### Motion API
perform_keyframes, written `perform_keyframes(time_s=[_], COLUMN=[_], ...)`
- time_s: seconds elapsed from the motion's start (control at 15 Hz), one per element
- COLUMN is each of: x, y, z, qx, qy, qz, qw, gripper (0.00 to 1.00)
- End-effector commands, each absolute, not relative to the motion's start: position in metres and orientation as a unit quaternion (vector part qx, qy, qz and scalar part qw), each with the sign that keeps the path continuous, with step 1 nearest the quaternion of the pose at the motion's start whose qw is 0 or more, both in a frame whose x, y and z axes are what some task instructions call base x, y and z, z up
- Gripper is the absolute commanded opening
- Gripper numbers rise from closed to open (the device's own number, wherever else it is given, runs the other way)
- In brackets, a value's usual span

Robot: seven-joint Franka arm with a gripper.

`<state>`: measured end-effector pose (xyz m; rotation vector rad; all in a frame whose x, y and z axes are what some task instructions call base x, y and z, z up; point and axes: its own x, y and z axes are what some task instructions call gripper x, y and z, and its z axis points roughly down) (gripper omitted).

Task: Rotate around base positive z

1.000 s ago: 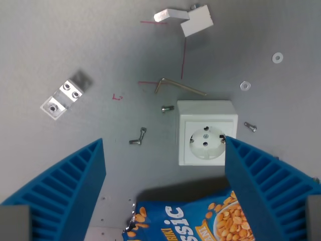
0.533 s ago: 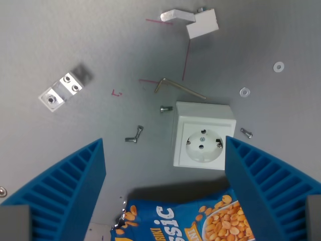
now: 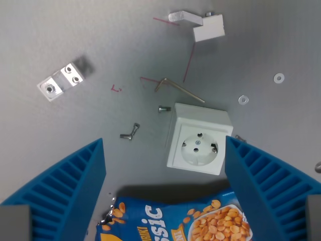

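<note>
Gripper (image 3: 163,193) seen from the wrist camera, its blue ribbed fingers (image 3: 60,198) spread wide and grasping nothing, above a grey table (image 3: 60,40). Socket (image 3: 199,138), white and tilted, lies between the fingers, nearer the finger at the wrist view's right. Snack bag (image 3: 175,221) sits at the bottom edge, just below the socket. Hex key (image 3: 178,89) lies just above the socket, with a screw (image 3: 163,108) beside the socket's upper left corner and two screws touching at an angle further left. Metal bracket (image 3: 61,81) lies well apart at the left; white bracket (image 3: 200,25) near the top edge; two washers (image 3: 279,78) at the right.
</note>
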<state>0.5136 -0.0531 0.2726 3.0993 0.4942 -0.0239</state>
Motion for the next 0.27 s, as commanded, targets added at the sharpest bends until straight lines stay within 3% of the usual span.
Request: perform_keyframes(time_s=[0.07, 0.27], x=[0.5136, 0.5136], y=[-0.0538, -0.0538], z=[0.2737, 0.2737], qx=[0.97, 0.965], qy=[0.242, 0.261], qz=[-0.005, -0.005], qw=[0.004, 0.004], gripper=[1.0, 1.0])
